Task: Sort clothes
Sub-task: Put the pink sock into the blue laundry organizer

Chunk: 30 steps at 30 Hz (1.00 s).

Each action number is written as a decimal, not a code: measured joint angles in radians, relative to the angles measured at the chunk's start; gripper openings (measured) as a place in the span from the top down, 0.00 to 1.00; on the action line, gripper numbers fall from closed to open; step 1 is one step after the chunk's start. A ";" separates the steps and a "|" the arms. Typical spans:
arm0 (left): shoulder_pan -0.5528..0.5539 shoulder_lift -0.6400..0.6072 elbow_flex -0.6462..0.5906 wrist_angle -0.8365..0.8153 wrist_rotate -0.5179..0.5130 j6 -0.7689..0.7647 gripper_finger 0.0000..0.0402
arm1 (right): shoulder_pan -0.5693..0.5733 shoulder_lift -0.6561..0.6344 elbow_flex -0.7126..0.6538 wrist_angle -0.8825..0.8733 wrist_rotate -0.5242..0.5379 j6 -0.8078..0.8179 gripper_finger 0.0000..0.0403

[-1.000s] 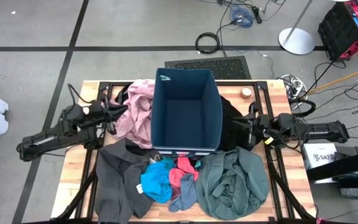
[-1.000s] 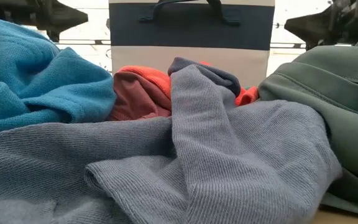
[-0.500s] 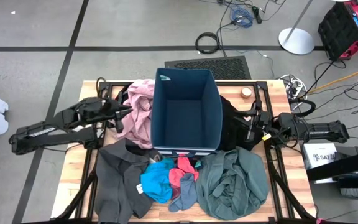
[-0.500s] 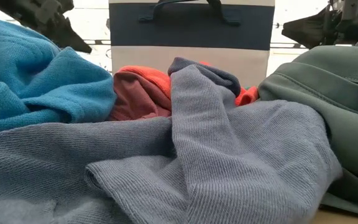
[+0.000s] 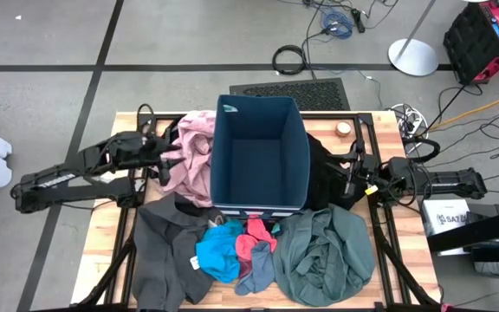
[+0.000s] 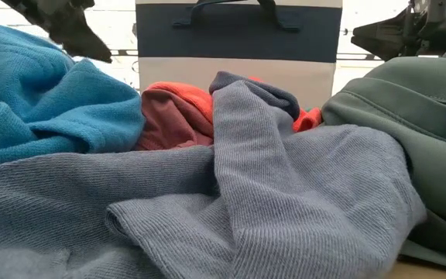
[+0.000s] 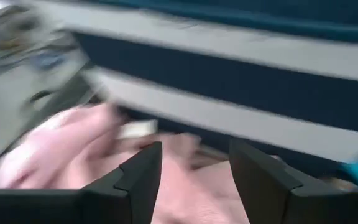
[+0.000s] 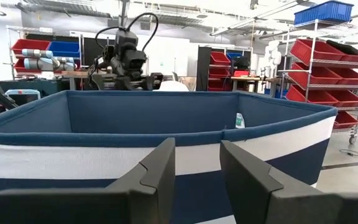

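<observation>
- Progress: judged early; the bin (image 5: 259,156) looks empty in the high view, and every garment lies on the desk (image 5: 126,130) around it; all the sorting seems left to do.
- Clothes: the pink one (image 5: 191,156) is heaped against the bin's left wall; the dark grey one (image 5: 165,247) lies in front at the left; the blue piece (image 5: 219,251) and red piece (image 5: 251,243) sit just in front of the bin; the grey-green one (image 5: 327,251) lies front right; the black one (image 5: 323,173) is against the bin's right wall.
- Left gripper (image 5: 165,159): at the pink one's left edge; fingers (image 7: 138,177) stand apart, empty, pink cloth showing between and beyond them; it is still moving, high above the desk.
- Right gripper (image 5: 346,178): over the black one beside the bin; fingers (image 8: 160,171) stand apart, holding nothing, facing the bin wall.
</observation>
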 joint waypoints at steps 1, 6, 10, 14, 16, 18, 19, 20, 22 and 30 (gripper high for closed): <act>-0.010 0.016 0.000 0.002 0.052 0.017 0.51 | 0.000 0.000 0.000 0.000 0.000 0.000 0.71; -0.069 0.110 -0.001 -0.072 0.182 -0.062 0.51 | 0.000 0.000 0.000 0.000 0.000 0.000 0.71; -0.122 0.178 -0.002 -0.106 0.266 -0.197 0.51 | 0.000 0.000 0.000 0.000 0.000 0.000 0.71; -0.205 0.238 -0.002 -0.076 0.371 -0.294 0.51 | 0.000 0.000 0.000 0.000 0.000 -0.002 0.71; -0.259 0.271 -0.002 -0.053 0.410 -0.349 0.51 | 0.000 0.000 0.000 0.000 0.000 -0.003 0.71; -0.316 0.303 -0.002 -0.008 0.435 -0.409 0.51 | 0.000 0.000 0.000 -0.001 0.000 -0.004 0.71; -0.347 0.319 -0.002 0.021 0.442 -0.437 0.51 | 0.000 0.000 0.000 -0.001 0.000 -0.004 0.71; -0.379 0.335 -0.002 0.059 0.444 -0.465 0.51 | 0.000 0.000 0.000 -0.001 0.000 -0.004 0.71; -0.442 0.362 -0.002 0.144 0.445 -0.512 0.51 | 0.000 0.000 0.000 -0.001 0.000 -0.004 0.71; -0.658 0.464 -0.002 0.410 0.270 -0.627 0.51 | 0.000 0.000 0.000 -0.024 -0.004 0.087 0.71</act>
